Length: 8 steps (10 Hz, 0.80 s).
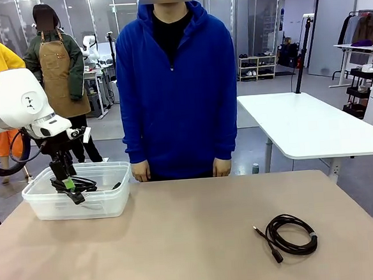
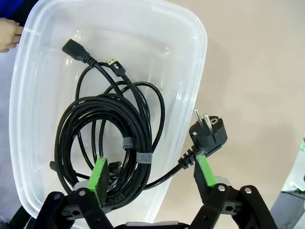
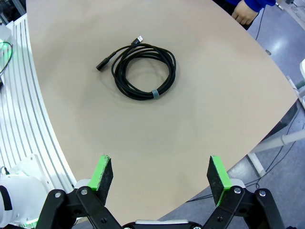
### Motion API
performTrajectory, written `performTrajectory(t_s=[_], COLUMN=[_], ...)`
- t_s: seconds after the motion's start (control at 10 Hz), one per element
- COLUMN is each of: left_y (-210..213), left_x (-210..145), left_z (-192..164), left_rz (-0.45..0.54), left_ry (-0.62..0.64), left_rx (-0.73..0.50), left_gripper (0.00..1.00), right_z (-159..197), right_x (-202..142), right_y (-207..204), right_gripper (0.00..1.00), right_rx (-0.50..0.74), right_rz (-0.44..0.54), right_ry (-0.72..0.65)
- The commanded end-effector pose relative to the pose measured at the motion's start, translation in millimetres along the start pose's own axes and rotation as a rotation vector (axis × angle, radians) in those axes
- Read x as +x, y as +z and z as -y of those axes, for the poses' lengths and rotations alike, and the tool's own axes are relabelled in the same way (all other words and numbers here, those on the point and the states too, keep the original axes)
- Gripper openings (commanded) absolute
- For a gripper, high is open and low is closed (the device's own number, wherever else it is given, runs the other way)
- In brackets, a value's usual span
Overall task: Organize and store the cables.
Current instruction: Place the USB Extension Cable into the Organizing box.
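We find coiled cables [image 2: 102, 138] lying in the clear tub [image 2: 181, 43], with one power plug [image 2: 208, 133] reaching past its rim. The left end effector [image 2: 151, 164] stands over them, jaws spread wide, one finger above the coils and the other beside the plug. A further coil [image 1: 292, 234] lies on the bench [image 1: 181, 243], well apart from the tub. The right end effector [image 3: 160, 164] hovers above the bench near that coil, wide and empty.
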<state>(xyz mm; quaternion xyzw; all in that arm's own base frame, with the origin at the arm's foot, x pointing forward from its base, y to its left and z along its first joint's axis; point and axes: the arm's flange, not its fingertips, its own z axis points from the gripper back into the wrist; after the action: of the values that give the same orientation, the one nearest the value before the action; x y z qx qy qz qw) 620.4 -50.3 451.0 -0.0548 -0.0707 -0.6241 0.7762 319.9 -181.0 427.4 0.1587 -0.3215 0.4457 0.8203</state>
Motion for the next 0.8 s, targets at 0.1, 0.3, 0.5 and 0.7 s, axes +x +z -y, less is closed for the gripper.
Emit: performTrajectory(t_s=[0.1,0.3,0.5,0.7], left_y=[6,3,3,3], left_x=[1,1,1,1], left_z=[16,1,1,1], left_rz=[0.044,0.002,0.002,0.002], left_ry=[-0.075,-0.001,-0.001,-0.001], left_rx=[-0.016,0.005,0.005,0.005], left_gripper=[1.0,1.0,1.0,1.0], right_z=[-1,-1,-1,-1], right_x=[0,0,0,0], right_y=[0,0,0,0], right_gripper=[1.0,1.0,1.0,1.0], right_rx=[0.0,0.0,0.0,0.0], right_rz=[0.012,0.012,0.012,0.012], right_ry=[-0.002,-0.002,-0.002,-0.002])
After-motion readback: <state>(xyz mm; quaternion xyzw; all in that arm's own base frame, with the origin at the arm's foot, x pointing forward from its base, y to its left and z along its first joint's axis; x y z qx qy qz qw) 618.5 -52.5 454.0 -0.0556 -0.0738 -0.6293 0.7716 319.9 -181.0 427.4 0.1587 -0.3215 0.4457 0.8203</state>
